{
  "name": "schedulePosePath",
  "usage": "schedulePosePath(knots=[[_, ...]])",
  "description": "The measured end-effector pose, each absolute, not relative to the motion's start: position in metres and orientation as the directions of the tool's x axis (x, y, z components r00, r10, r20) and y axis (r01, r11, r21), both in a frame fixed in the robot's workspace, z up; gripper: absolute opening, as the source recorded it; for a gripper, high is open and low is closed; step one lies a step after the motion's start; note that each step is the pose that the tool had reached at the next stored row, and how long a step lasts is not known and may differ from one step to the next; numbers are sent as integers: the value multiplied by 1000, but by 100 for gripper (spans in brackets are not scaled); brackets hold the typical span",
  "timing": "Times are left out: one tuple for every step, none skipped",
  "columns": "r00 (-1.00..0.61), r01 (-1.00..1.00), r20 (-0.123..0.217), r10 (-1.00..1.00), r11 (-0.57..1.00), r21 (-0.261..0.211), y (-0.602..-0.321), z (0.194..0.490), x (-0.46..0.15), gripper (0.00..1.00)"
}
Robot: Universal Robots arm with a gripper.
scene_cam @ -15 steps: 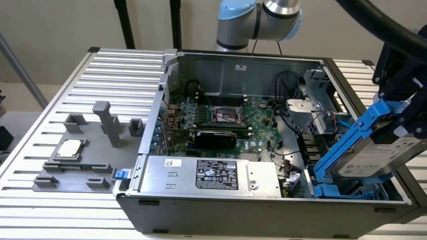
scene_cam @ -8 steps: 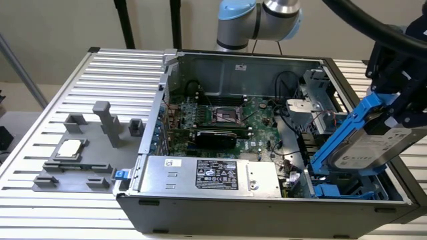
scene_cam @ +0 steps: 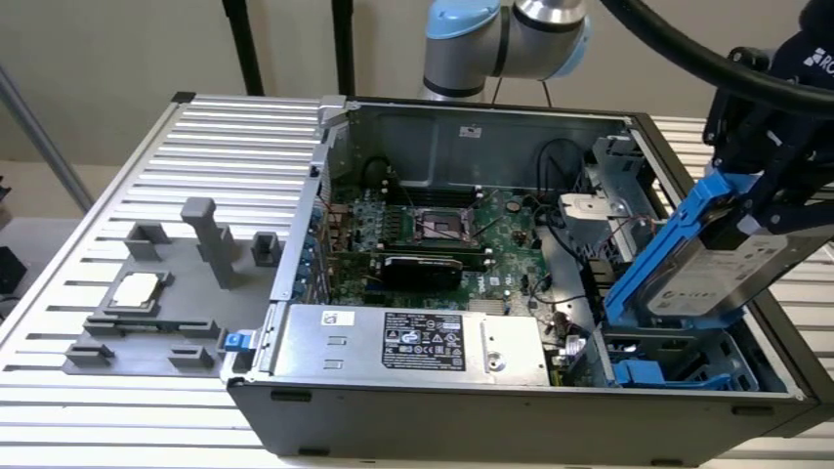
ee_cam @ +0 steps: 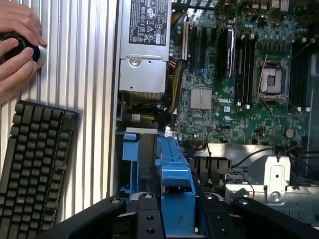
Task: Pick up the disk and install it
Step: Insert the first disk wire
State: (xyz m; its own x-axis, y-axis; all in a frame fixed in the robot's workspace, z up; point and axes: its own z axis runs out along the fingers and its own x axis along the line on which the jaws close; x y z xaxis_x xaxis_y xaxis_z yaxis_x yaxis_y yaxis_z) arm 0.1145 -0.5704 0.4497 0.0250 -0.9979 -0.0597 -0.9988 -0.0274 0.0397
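The jaws are clamped on the disk (scene_cam: 720, 278), tilted at the frame's right above the blue bay (scene_cam: 651, 373) of the case (scene_cam: 391, 415) — pickup done. It is not yet seated, so installing remains.

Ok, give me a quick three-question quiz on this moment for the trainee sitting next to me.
1. True or false: the disk lies flat inside the drive bay.
2. Multiple choice: the gripper is A) open and holding nothing, B) shut on the disk, C) shut on the CPU chip.
3. Fill in: in the wrist view, a black ____ lies on the slatted table near a person's hand.
Key: 1 false, it is held tilted above the drive bay; 2 B; 3 keyboard.
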Motion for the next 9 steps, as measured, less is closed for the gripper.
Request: schedulePosePath(knots=[[25, -999, -59, -998, -27, 40, -570, 448, 115, 0], [25, -999, -59, -998, -27, 40, -570, 447, 115, 0], [25, -999, -59, -998, -27, 40, -570, 447, 115, 0], [25, -999, -59, -998, -27, 40, -570, 447, 115, 0], [25, -999, -59, -998, -27, 40, -570, 448, 115, 0], [25, -999, -59, -998, -27, 40, -570, 451, 115, 0], [25, -999, -59, -998, -27, 40, -570, 455, 115, 0], [25, -999, -59, -998, -27, 40, -570, 459, 115, 0], [25, -999, -59, -998, -27, 40, -570, 464, 115, 0]])
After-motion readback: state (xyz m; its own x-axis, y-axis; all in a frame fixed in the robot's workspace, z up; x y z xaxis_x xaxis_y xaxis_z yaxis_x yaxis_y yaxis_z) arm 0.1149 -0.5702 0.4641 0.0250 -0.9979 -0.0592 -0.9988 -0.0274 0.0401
